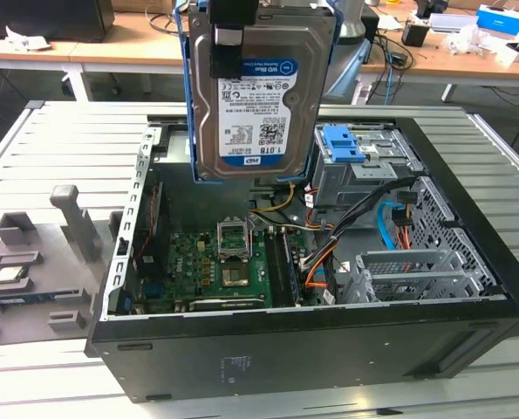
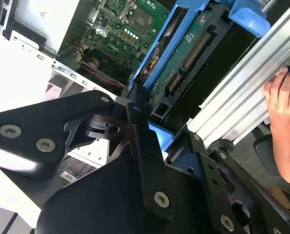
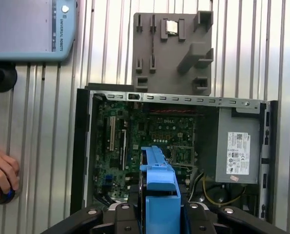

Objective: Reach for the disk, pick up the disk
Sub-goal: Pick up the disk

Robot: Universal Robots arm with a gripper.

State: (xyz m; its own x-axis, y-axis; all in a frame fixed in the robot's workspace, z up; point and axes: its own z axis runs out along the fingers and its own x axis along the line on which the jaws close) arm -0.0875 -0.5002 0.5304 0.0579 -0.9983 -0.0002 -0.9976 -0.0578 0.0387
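Silver metal and a white label with a blue band face the exterior view: the disk (image 1: 255,96) hangs upright in the air, well above the open computer case (image 1: 329,340) and clear of everything in it, so the pick-up looks done rather than pending. The gripper (image 1: 227,52) has its jaws pressed together on the disk's upper end, and one black finger lies across the label face; in the second wrist view the fingers (image 2: 137,126) clamp the end of the disk where the blue rail (image 2: 157,53) meets the green circuit side. Directly below sits the motherboard (image 1: 215,262) with its bare socket, beside the metal drive cage (image 1: 364,175) and its blue latch piece (image 1: 342,144). The grey slotted stand (image 1: 32,262) lies on the slatted table (image 1: 67,148) at the exterior view's left, apart from the case. My worry is the hold itself: it takes only a small patch at one end, so most of the disk's weight hangs below the pinch, and a jerk could make it pivot or slide out and drop onto the board. If part of the grip bears on the plastic rail, that could flex and loosen it. A person's hand (image 3: 1,178) rests at the table's edge, well away from the disk
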